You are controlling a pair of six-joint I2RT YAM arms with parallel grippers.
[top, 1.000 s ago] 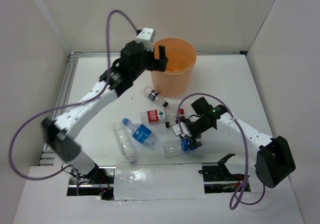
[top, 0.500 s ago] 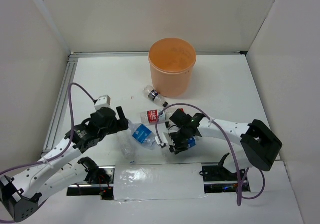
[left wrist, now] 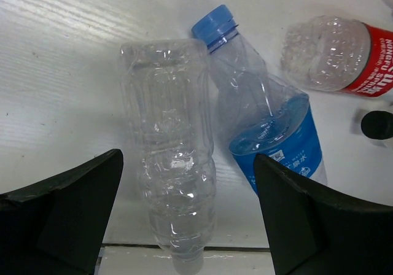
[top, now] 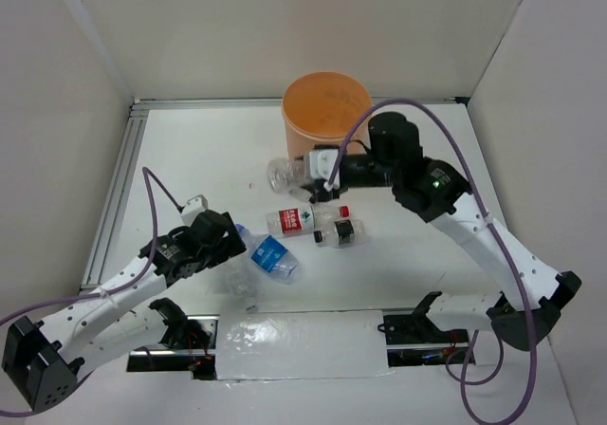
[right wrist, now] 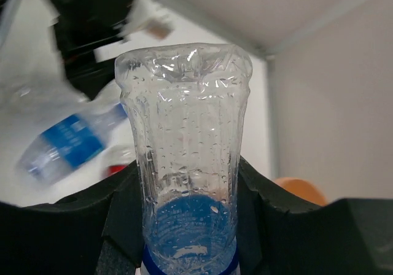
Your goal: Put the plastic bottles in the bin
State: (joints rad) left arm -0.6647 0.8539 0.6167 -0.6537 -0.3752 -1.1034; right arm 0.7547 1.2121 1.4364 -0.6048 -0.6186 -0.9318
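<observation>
My right gripper is shut on a clear plastic bottle with a blue band, held in the air just in front of the orange bin. Its clear base sticks out to the left. Low at the front left, my left gripper stands open over a crumpled clear bottle, one finger on each side, not touching it. A blue-capped, blue-labelled bottle lies right beside that one. A red-labelled bottle lies mid-table.
A small dark-labelled bottle lies just right of the red-labelled one. The table's front edge runs right under the clear bottle's neck. White walls enclose the table on three sides. Purple cables loop off both arms.
My right gripper closed on the blue-banded bottle at the front and carried it up to the bin. My left arm swung from the bin down to the front-left bottles, staying open.
</observation>
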